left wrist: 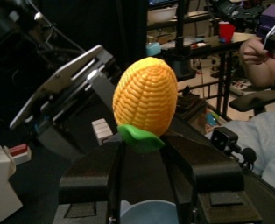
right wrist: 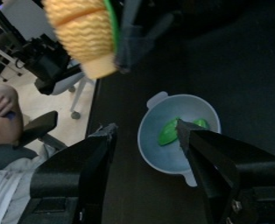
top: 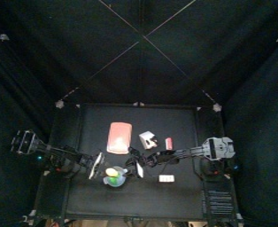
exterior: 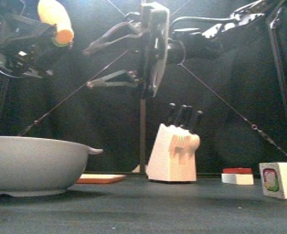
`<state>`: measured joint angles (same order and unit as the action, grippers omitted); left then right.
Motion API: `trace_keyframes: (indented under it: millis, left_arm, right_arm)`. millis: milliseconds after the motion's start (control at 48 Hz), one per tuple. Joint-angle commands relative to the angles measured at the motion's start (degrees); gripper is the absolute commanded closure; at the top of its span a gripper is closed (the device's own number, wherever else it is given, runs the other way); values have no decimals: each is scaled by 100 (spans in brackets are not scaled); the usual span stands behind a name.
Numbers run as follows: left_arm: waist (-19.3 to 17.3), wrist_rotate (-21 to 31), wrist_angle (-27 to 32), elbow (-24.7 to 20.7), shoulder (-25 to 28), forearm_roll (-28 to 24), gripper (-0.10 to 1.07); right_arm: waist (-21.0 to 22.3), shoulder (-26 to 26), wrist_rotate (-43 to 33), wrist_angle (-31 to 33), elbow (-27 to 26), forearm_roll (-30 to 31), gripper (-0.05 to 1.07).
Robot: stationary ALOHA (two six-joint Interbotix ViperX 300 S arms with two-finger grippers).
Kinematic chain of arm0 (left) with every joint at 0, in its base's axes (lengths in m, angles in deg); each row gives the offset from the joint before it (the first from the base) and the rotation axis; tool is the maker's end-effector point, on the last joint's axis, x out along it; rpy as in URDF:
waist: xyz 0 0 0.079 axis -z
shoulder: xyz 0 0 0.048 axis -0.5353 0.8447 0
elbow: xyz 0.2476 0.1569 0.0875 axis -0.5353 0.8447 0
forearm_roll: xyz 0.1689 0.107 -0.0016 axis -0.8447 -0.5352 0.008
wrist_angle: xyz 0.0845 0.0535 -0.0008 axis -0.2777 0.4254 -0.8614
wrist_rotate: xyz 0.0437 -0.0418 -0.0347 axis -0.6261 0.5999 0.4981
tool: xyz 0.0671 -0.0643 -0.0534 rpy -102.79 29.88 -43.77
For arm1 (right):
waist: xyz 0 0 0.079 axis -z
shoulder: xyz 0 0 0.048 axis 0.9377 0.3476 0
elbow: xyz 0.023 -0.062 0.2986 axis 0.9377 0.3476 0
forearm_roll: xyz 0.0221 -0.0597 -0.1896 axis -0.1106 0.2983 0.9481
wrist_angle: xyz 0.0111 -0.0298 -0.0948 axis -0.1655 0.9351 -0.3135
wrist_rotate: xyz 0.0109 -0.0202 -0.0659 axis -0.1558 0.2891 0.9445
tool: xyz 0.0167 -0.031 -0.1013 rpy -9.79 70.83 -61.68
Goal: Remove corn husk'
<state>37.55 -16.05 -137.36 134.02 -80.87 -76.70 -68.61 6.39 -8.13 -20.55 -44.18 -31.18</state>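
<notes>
My left gripper (left wrist: 147, 147) is shut on the lower end of a bare yellow corn cob (left wrist: 146, 90), held upright and high above the table. A small green stub of the corn husk (left wrist: 139, 136) remains at the cob's base. More green husk pieces (right wrist: 172, 132) lie in the pale teal bowl (right wrist: 206, 162) straight below. My right gripper (right wrist: 150, 133) is open and holds nothing. It hangs beside the cob (exterior: 56, 20), over the bowl (exterior: 37, 164).
A red board (top: 120, 135) lies at the table's back left. White-and-pink blocks (top: 148, 138) lie at the back right and at the front right (exterior: 278, 179). A knife block (exterior: 173, 152) stands mid-table. A person (left wrist: 264, 54) sits beyond the curtains.
</notes>
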Motion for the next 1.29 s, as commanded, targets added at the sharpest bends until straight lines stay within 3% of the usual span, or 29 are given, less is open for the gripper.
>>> trace_keyframes:
  millis: [0, 167, 375, 792, 1271]
  left_arm:
    - [-18, 18, 26, -62, -18, 237, 40]
    - [-18, 9, 281, -149, 9, 765, 40]
    - [9, 26, 606, -466, 123, 1081, 40]
    - [9, 62, 747, -870, 466, 1951, 40]
    - [-18, 70, 747, -1204, 835, 2065, 40]
  right_arm:
    - [70, -475, 9, 0, 44, 53, 13]
    - [325, -800, 18, 0, 167, 185, 13]
    - [571, -949, 9, -44, 141, 773, 12]
    - [624, -1002, 9, -44, 114, 817, 12]
    - [633, -949, 9, -44, 70, 791, 12]
